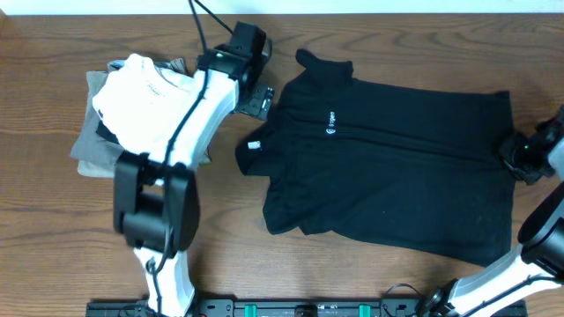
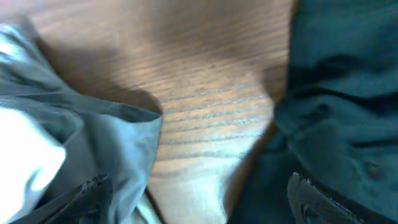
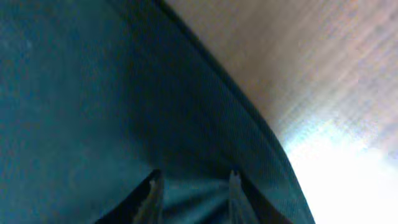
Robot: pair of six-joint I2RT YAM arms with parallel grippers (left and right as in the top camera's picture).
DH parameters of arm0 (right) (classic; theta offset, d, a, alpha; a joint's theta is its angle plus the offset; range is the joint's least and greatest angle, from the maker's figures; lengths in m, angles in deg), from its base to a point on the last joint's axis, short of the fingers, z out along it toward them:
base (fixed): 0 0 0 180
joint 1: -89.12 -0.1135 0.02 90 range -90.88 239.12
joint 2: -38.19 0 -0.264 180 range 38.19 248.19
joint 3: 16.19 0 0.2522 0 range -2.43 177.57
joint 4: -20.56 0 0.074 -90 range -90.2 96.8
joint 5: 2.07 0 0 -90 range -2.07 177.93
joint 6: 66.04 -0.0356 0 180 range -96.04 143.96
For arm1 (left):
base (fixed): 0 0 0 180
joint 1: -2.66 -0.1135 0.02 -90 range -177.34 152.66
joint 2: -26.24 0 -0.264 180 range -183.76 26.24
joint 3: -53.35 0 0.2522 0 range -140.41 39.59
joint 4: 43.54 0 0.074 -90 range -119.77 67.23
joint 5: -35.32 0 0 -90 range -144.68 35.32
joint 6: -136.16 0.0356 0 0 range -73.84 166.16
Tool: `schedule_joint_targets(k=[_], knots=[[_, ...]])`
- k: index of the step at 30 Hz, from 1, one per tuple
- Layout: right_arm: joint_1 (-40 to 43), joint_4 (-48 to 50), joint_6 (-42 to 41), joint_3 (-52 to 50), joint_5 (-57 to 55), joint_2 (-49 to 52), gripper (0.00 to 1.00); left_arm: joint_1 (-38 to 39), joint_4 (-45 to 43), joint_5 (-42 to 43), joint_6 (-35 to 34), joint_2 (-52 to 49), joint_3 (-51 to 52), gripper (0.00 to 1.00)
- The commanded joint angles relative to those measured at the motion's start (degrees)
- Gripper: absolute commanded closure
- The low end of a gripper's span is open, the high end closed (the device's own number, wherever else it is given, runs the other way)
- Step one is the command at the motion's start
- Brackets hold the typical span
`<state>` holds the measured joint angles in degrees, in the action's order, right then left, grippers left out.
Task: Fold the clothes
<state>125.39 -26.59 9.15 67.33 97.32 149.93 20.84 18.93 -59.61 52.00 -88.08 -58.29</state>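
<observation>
The black polo shirt (image 1: pixel 388 167) lies spread on the wooden table, collar to the left, hem to the right, white logo on the chest. My left gripper (image 1: pixel 257 99) is open at the shirt's upper left shoulder. In the left wrist view its fingers (image 2: pixel 199 193) straddle bare table, with the shirt (image 2: pixel 336 93) by the right finger. My right gripper (image 1: pixel 511 157) is at the hem on the right edge. In the right wrist view its fingers (image 3: pixel 193 186) are close together with black shirt fabric (image 3: pixel 93 93) beneath them.
A pile of folded garments sits at the far left: a white one (image 1: pixel 145 92) on top of grey ones (image 1: pixel 92 145). The grey fabric (image 2: pixel 118 137) lies right by my left gripper's left finger. Bare wood table (image 3: pixel 323 81) runs beyond the hem.
</observation>
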Motion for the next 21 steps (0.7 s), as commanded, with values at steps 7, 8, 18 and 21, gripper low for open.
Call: schedule_joint_targets(k=[7,8,18,21], knots=[[6.1,-7.0,3.5,5.6,12.3,-8.1,0.66,-0.7,6.0,6.4,-0.6,6.1,-1.0,0.07],[6.1,-8.1,3.5,5.6,12.3,-8.3,0.73,-0.7,6.7,7.4,-0.6,6.4,-1.0,0.07],[2.5,-6.0,-3.9,0.0,2.6,-3.3,0.99,-0.7,13.8,11.8,-0.8,6.7,-1.0,0.07],[2.5,-4.3,-5.1,-0.3,0.0,-1.0,0.99,-0.7,16.5,14.7,-0.8,6.7,-1.0,0.07]])
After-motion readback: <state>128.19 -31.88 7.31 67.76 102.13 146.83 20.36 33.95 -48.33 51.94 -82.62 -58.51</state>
